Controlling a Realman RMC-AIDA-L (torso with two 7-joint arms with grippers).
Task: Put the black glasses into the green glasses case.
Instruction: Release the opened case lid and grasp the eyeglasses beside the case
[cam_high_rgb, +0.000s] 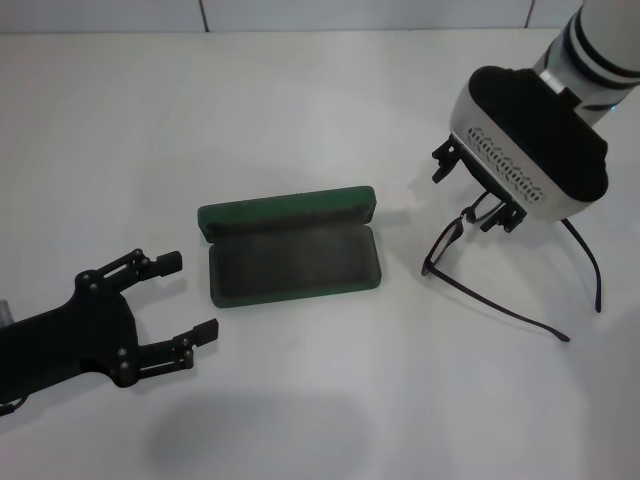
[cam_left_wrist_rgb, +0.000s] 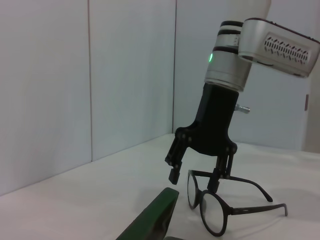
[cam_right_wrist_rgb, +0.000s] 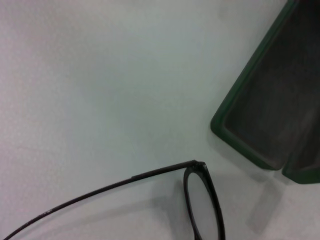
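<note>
Nearest the robot, the left claw (cam_high_rgb: 180, 312) just hangs spread wide over the white surface (cam_high_rgb: 300, 400), idle. A bit further in sits the green glasses case (cam_high_rgb: 290, 245), lid up, lining bare. Beyond that and to the right, the black glasses (cam_high_rgb: 500, 275) stand on the surface with temples unfolded, and the right claw (cam_high_rgb: 478, 192) is spread, straddling the frame's top. Looks like the grab step: next it needs to pinch the frame, then lift and carry it over to the case.

Bright even overhead light; soft shadows; right wrist view perhaps slightly blurred.
</note>
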